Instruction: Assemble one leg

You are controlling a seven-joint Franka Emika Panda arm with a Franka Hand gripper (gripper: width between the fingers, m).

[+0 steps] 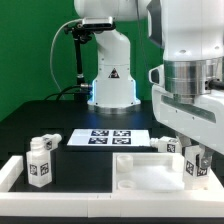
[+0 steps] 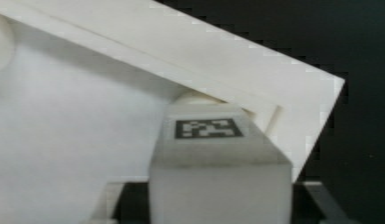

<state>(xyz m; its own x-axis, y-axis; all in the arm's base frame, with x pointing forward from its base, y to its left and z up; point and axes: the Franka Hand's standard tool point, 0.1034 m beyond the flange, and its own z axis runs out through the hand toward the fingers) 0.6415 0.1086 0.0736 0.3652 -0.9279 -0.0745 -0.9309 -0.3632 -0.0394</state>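
My gripper (image 1: 193,148) is shut on a white leg (image 1: 194,167) with a black-and-white tag. It holds the leg upright at the corner of the large white square tray-like piece (image 1: 140,172) on the exterior view's right. In the wrist view the leg (image 2: 215,165) shows its tag and sits between my dark fingers (image 2: 128,203). The leg's far end is at the inner corner of the tray-like piece (image 2: 100,110). I cannot tell whether the leg touches the piece.
One more leg stands at the exterior view's left, and another (image 1: 166,145) stands behind the tray-like piece. The marker board (image 1: 108,137) lies flat mid-table. The robot base (image 1: 112,75) is behind it.
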